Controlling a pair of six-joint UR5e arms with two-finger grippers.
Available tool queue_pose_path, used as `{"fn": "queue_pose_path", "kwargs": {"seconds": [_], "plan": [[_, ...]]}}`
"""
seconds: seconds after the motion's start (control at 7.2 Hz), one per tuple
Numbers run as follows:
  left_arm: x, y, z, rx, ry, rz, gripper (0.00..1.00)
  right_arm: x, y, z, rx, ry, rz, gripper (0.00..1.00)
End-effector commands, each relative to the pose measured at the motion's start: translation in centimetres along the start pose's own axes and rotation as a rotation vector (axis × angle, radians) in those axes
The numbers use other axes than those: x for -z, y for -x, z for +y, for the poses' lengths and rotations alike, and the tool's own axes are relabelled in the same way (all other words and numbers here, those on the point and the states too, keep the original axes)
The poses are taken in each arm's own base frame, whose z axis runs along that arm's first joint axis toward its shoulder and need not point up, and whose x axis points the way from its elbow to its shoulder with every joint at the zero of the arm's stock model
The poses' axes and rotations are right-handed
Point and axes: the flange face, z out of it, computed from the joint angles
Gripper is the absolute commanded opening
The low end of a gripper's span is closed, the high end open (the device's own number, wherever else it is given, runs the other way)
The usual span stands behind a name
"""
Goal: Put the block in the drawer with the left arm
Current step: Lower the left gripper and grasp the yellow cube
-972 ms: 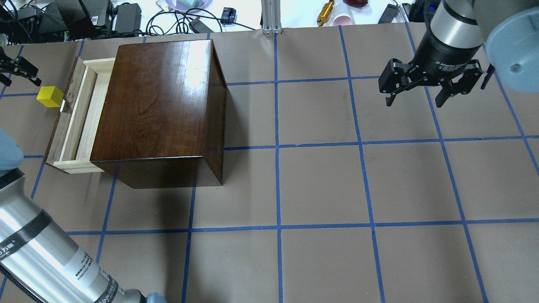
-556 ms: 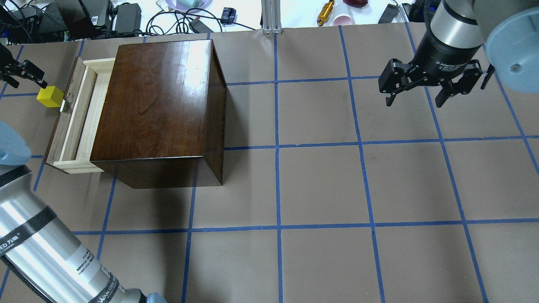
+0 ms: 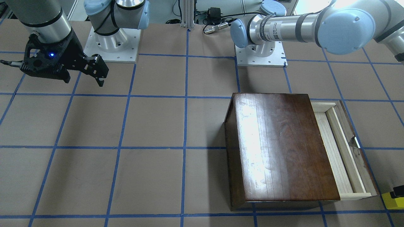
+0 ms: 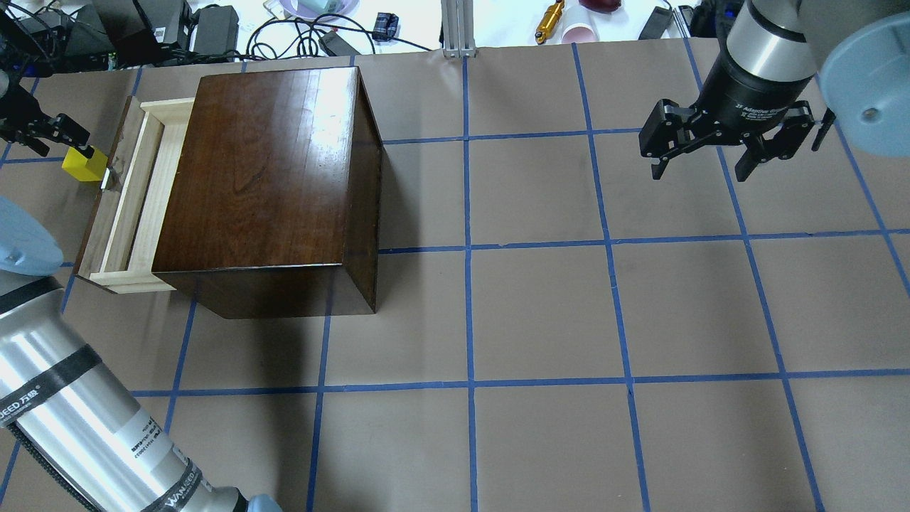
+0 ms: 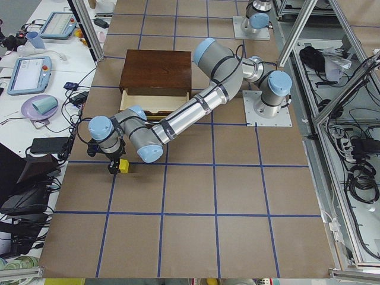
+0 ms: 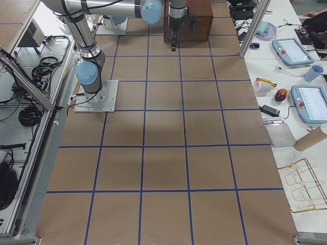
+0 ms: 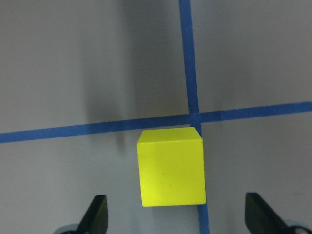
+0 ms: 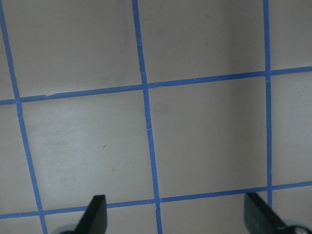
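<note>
The yellow block (image 4: 80, 166) lies on the table just left of the drawer's dark front panel; it also shows in the front view (image 3: 391, 201) and the left side view (image 5: 124, 167). The drawer (image 4: 135, 195) is pulled out of the dark-brown box (image 4: 270, 178), and its pale tray holds nothing. My left gripper (image 4: 65, 146) hovers over the block, open. In the left wrist view the block (image 7: 170, 166) sits centred between the fingertips (image 7: 97, 217), with gaps on both sides. My right gripper (image 4: 700, 169) is open and empty, high over the far right.
Cables, power bricks, a cup and tools lie beyond the table's far edge (image 4: 320, 28). The box stands at the left; brown paper with blue tape lines (image 4: 540, 313) covers the table. My left arm's silver forearm (image 4: 78, 434) crosses the near left corner.
My left gripper has moved down towards the block, now covering its far corner. The left forearm has shifted with it. The right arm, block and drawer have not moved.
</note>
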Motion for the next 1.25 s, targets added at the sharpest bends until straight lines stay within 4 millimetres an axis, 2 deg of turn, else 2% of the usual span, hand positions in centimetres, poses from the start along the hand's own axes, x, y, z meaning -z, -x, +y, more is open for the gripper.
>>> {"fn": "queue_pose_path", "kwargs": {"seconds": [0.0,0.14,0.42,0.69,0.97,1.11], "plan": [[-1.3,0.1,-0.1,-0.002,0.004,0.007,0.97,0.0,0.0,0.0,0.000,0.000,0.000,1.00],[-1.7,0.1,-0.1,-0.002,0.007,0.010,0.89,0.0,0.0,0.0,0.000,0.000,0.001,1.00],[-2.1,0.1,-0.1,-0.003,0.011,0.013,0.82,0.0,0.0,0.0,0.000,0.000,0.001,1.00],[-2.2,0.1,-0.2,-0.003,0.012,0.014,0.65,0.0,0.0,0.0,0.000,0.000,0.000,1.00],[-2.2,0.1,-0.2,-0.005,0.012,0.014,0.44,0.0,0.0,0.0,0.000,0.000,0.001,1.00],[-1.9,0.1,-0.1,-0.009,0.009,0.012,0.41,0.0,0.0,0.0,0.000,0.000,0.001,1.00]]}}
